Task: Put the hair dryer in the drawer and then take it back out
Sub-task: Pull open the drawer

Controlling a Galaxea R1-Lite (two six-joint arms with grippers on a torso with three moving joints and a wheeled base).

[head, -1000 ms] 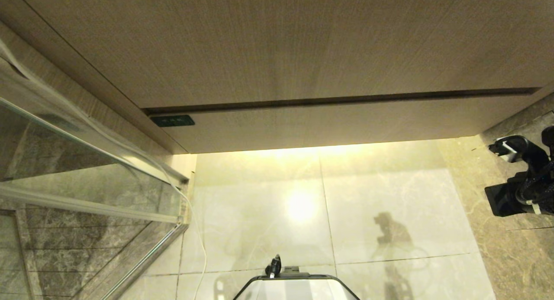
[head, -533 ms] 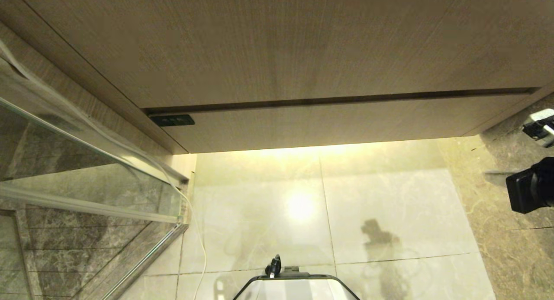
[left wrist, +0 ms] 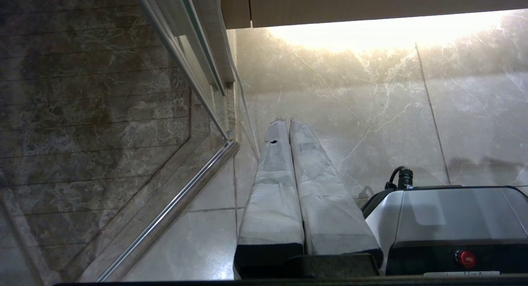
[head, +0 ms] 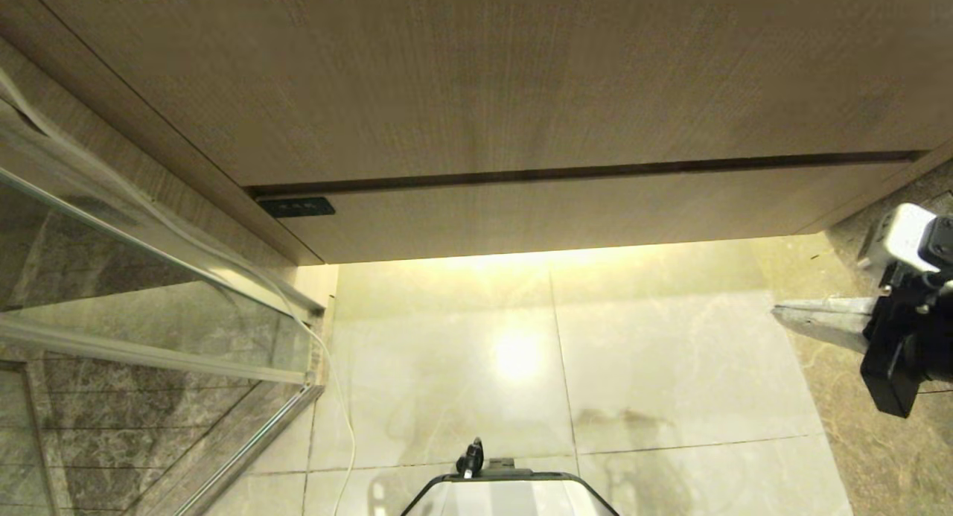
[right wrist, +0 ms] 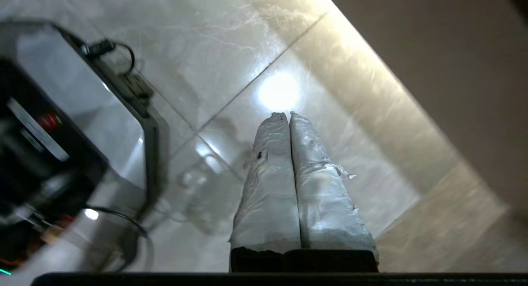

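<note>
Beside drawer point(head: 566, 207) edge, right pincer point(head: 782, 313).

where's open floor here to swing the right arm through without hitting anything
The pale floor tiles between the drawer front and the robot base lie bare. Left is tight: the glass panel and a white cord hem it in. The right end effector, shut, sits at the right edge.

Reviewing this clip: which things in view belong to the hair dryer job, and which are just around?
Job:
- drawer, front closed
- right gripper, fingers together, holding nothing
- hair dryer: not in view

Around:
- glass shower door
- white cable
- left gripper
</note>
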